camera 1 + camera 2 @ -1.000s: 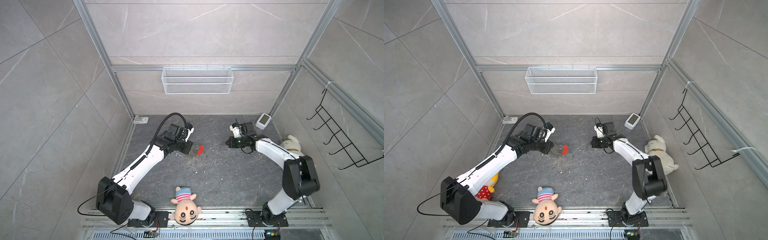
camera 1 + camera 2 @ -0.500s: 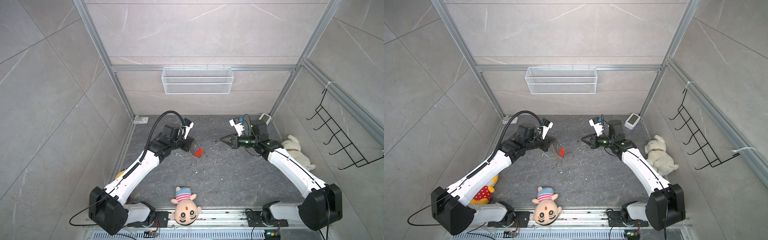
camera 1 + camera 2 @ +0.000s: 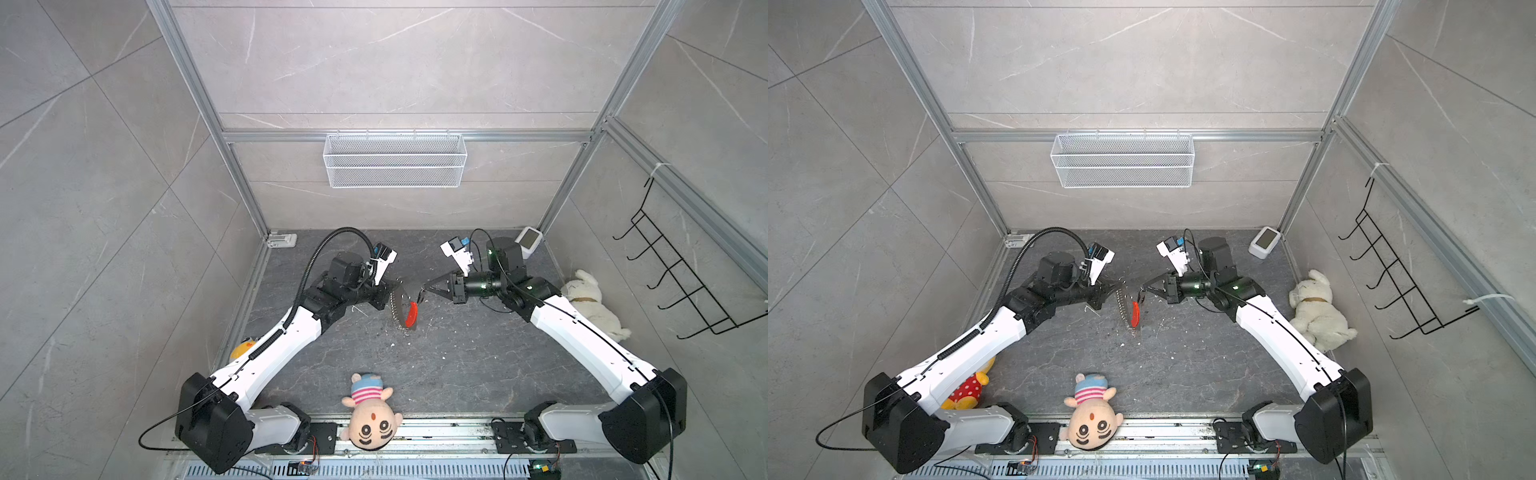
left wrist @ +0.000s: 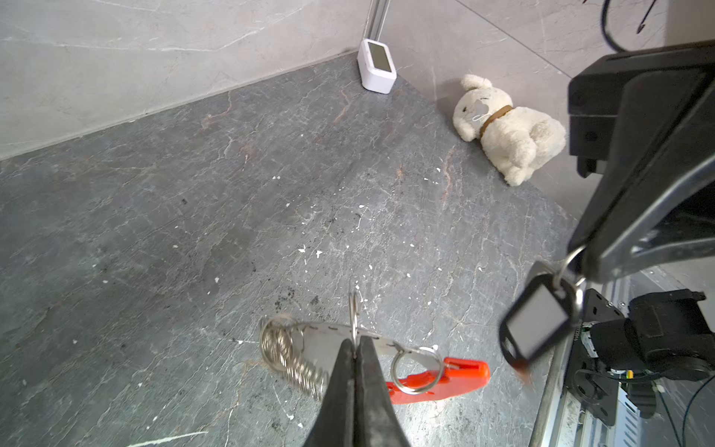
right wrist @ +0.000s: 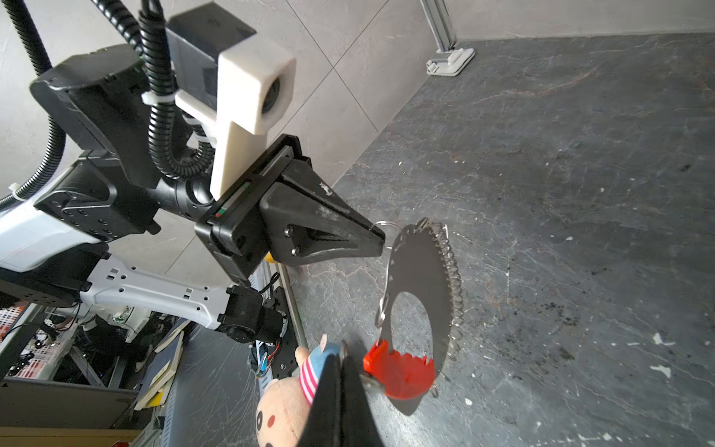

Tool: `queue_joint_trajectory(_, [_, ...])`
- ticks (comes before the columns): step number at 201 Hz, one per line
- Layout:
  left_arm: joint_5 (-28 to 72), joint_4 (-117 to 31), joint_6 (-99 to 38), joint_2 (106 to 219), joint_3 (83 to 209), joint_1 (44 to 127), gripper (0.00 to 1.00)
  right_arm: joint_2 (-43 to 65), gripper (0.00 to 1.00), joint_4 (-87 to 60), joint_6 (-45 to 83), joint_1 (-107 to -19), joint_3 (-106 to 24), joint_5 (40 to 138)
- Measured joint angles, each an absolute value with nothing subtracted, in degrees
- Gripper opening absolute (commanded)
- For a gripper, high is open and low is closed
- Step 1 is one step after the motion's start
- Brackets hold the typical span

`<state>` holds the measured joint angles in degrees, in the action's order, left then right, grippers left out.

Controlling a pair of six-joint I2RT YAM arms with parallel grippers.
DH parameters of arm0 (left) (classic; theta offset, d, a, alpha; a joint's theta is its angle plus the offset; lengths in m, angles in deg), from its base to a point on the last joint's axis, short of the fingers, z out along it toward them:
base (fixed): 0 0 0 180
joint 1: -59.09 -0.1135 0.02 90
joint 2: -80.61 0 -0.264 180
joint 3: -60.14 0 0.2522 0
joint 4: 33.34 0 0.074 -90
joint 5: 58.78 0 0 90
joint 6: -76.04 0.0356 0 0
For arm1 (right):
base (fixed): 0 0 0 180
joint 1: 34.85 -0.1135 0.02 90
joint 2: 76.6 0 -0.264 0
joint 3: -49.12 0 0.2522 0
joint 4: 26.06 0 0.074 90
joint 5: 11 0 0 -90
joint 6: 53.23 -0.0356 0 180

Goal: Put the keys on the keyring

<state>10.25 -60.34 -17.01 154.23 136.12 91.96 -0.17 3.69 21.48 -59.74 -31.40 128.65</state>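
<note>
Both top views show the keyring (image 3: 400, 305) (image 3: 1122, 306), an oval metal loop strung with small silver rings and a red segment (image 3: 412, 314), hanging above the middle of the floor. My left gripper (image 3: 392, 287) (image 4: 354, 341) is shut on one small ring of the keyring (image 4: 321, 348). My right gripper (image 3: 424, 289) (image 5: 344, 358) is shut on the ring of the keys (image 4: 537, 329), a black tag that dangles just beside the red segment (image 4: 445, 381). The two gripper tips face each other, a short gap apart. In the right wrist view the keyring (image 5: 419, 267) hangs from the left gripper (image 5: 381, 242).
A striped-hat plush doll (image 3: 371, 413) lies at the front edge, a white plush dog (image 3: 594, 307) along the right wall and a yellow plush (image 3: 967, 384) under the left arm. A white device (image 3: 528, 241) stands in the back right corner. A wire basket (image 3: 395, 160) hangs on the back wall.
My right gripper has moved left with the keys, right up to the keyring. My left gripper has lifted the keyring slightly, and the loop now hangs edge-down.
</note>
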Motion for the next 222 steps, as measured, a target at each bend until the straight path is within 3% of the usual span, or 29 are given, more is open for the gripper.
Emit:
queue_joint_trajectory(93, [-0.9, -56.6, -17.2, 156.0, 136.1, 92.4, 0.00, 6.5, 0.00, 4.7, 23.5, -61.8, -38.4, 129.2])
queue_joint_trajectory(181, [-0.8, -56.6, -17.2, 156.5, 136.1, 92.5, 0.00, 6.3, 0.00, 10.6, 27.6, -61.5, -38.5, 126.4])
queue_joint_trajectory(222, [2.0, -58.8, -16.6, 156.5, 136.2, 92.5, 0.00, -0.4, 0.00, 15.1, 29.6, -59.5, -38.4, 123.5])
